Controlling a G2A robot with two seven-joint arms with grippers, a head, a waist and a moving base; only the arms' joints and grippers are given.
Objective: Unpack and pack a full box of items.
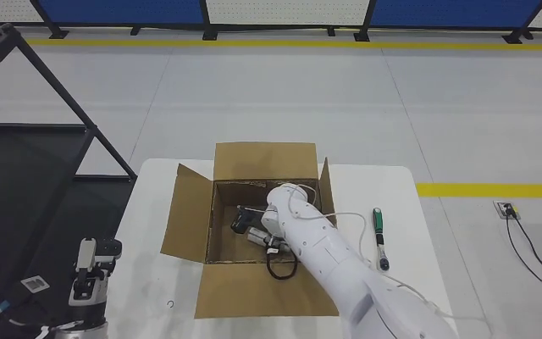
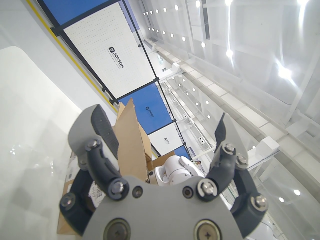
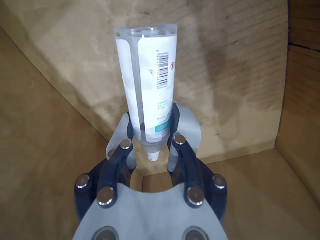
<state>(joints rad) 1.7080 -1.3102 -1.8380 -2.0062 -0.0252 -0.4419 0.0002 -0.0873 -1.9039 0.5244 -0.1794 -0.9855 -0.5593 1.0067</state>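
Observation:
An open cardboard box stands in the middle of the white table. My right arm leans down into it. In the right wrist view, my right gripper is shut on a clear bottle with a white label and barcode, gripped near its nozzle, its flat end pointing at the box's inner wall. My left gripper hangs off the table's near left corner, pointing upward, open and holding nothing. From there, a box flap shows between its fingers.
A green-handled screwdriver lies on the table to the right of the box. A small ring-shaped piece lies near the front left of the table. A dark metal frame stands left of the table.

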